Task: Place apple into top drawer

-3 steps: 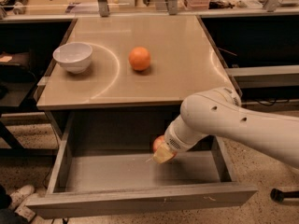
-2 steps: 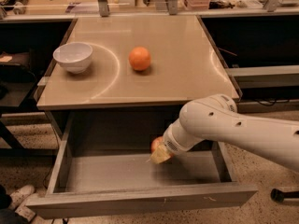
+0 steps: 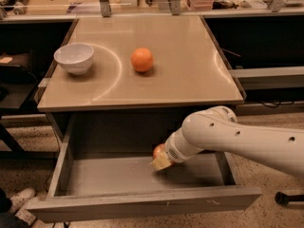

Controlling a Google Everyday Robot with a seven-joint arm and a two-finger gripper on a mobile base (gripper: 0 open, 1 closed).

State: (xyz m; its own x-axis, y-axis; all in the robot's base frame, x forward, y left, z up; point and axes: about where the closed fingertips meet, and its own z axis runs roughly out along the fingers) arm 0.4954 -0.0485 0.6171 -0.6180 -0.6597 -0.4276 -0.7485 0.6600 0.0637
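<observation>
The top drawer [image 3: 109, 175] stands pulled open below the tabletop, and its grey floor shows. My gripper [image 3: 160, 157] reaches into it from the right, at about the middle of the drawer and low over the floor. It is shut on the apple [image 3: 157, 150], a small red round fruit. Only part of the apple shows, behind a yellowish fingertip [image 3: 162, 163]. My white arm [image 3: 237, 139] crosses the drawer's right side.
On the beige tabletop [image 3: 190, 75] sit an orange-coloured round fruit [image 3: 142, 60] in the middle and a white bowl [image 3: 74, 57] at the left. The drawer's front panel [image 3: 142, 204] juts out towards the camera. Dark shelving flanks the table on both sides.
My gripper has moved a little lower inside the drawer with the apple still in it. The fruit and the bowl on the table have not moved.
</observation>
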